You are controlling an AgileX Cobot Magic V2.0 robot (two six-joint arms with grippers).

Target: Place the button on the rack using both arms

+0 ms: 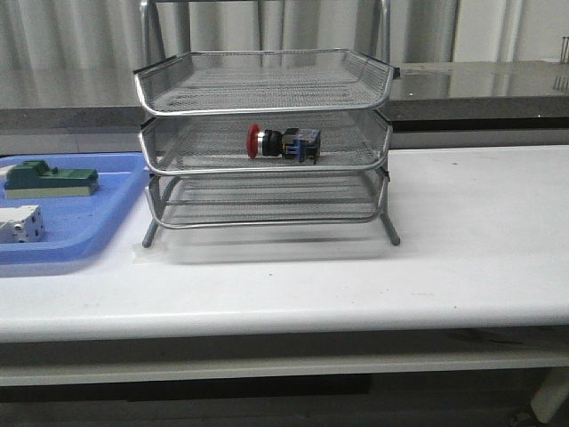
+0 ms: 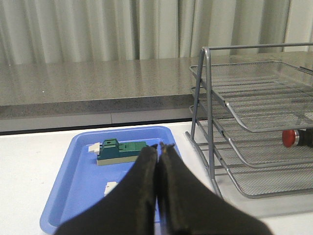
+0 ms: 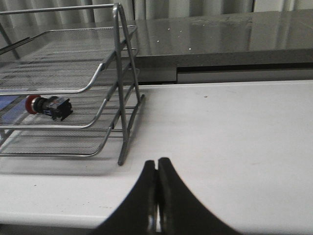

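The button (image 1: 283, 143) is lying on its side in the middle tier of the rack (image 1: 264, 107), red cap toward my left, blue rear block toward my right, and nothing of mine is touching it. I judge it light and rigid, hard plastic and metal, not fragile, though that rounded red cap looks slick and the piece would likely roll on the mesh. If I had to grip it, I'd go across the black body just behind the silver collar, where the sides look flatter. My left gripper (image 2: 158, 148) has its fingers pressed together with nothing between them, over the blue tray (image 2: 63, 196) near the green block (image 2: 121, 152), well apart from the button, which peeks in at the rack's middle shelf. My right gripper (image 3: 157, 164) is likewise closed on nothing, out over the bare table (image 3: 234, 127) beside the rack, button off to the side behind the wire leg. From here, the placing looks done.
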